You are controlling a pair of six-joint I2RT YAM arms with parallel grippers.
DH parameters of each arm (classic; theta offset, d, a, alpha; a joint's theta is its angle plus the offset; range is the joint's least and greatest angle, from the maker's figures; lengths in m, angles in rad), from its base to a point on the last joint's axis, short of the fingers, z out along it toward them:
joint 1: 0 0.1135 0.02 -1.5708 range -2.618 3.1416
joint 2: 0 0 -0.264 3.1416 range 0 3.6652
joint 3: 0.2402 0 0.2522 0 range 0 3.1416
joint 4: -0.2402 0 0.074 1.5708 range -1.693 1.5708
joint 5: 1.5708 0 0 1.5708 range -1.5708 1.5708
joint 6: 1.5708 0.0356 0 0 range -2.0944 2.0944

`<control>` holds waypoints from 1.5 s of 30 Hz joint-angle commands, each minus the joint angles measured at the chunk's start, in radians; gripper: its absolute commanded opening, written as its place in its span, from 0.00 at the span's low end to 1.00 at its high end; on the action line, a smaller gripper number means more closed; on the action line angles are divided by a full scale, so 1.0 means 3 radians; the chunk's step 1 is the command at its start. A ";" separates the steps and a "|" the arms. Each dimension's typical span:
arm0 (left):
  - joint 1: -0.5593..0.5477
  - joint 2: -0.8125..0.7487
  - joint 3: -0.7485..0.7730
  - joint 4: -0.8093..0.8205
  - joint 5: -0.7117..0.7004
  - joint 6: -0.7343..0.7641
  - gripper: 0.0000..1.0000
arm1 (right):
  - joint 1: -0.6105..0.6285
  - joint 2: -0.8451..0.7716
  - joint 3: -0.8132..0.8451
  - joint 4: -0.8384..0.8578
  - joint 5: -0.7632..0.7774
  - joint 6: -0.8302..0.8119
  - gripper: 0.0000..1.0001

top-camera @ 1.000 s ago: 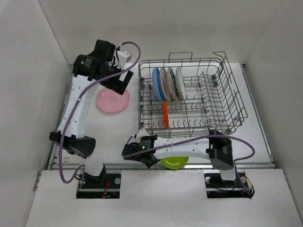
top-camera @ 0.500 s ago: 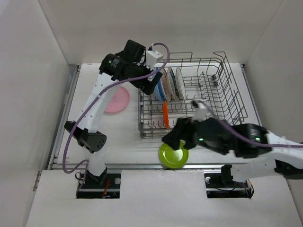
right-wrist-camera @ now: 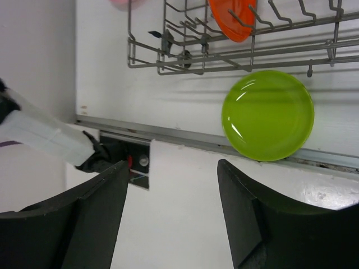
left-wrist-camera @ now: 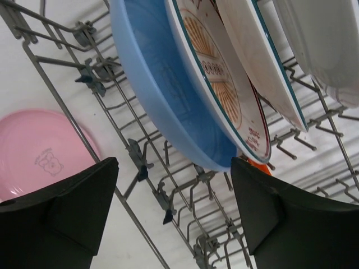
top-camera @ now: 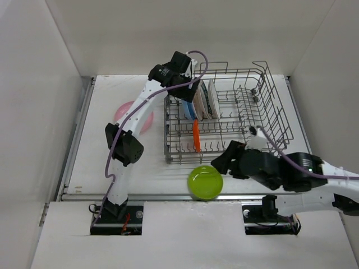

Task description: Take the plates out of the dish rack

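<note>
The grey wire dish rack (top-camera: 276, 115) holds a blue plate (top-camera: 190, 114), white plates with dark patterned rims (top-camera: 206, 101) and a small orange plate (top-camera: 196, 136), all on edge. My left gripper (top-camera: 188, 89) is open and empty, just above the blue plate (left-wrist-camera: 168, 84) at the rack's left rear. A pink plate (top-camera: 126, 113) lies on the table to the left, also seen in the left wrist view (left-wrist-camera: 39, 151). A yellow-green plate (top-camera: 205, 182) lies flat by the table's front edge. My right gripper (top-camera: 223, 162) is open and empty, just to the right of it (right-wrist-camera: 267, 115).
White walls enclose the table on the left, back and right. A metal strip (right-wrist-camera: 185, 140) runs along the front edge, close under the yellow-green plate. The rack's right half (top-camera: 258, 106) holds only tines. The left arm's purple cable (top-camera: 120, 134) hangs over the pink plate.
My left arm swung right from over the pink plate to the blue plate in the rack. My right arm drew back to the right, leaving the yellow-green plate uncovered on the table.
</note>
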 commanded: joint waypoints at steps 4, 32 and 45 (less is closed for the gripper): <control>-0.0002 -0.0114 0.0089 0.0314 -0.0261 -0.0113 0.71 | -0.0007 0.0508 0.0333 -0.0313 0.0054 0.0107 0.70; 0.0029 -0.0001 0.0180 0.0436 -0.0475 -0.0553 0.00 | -0.0007 0.0345 0.0374 -0.0385 0.0305 0.0265 0.71; 0.0289 -0.0686 0.0548 0.0519 -0.0695 -0.0420 0.00 | -0.0038 0.0809 0.0670 -0.0451 0.0371 0.0015 0.75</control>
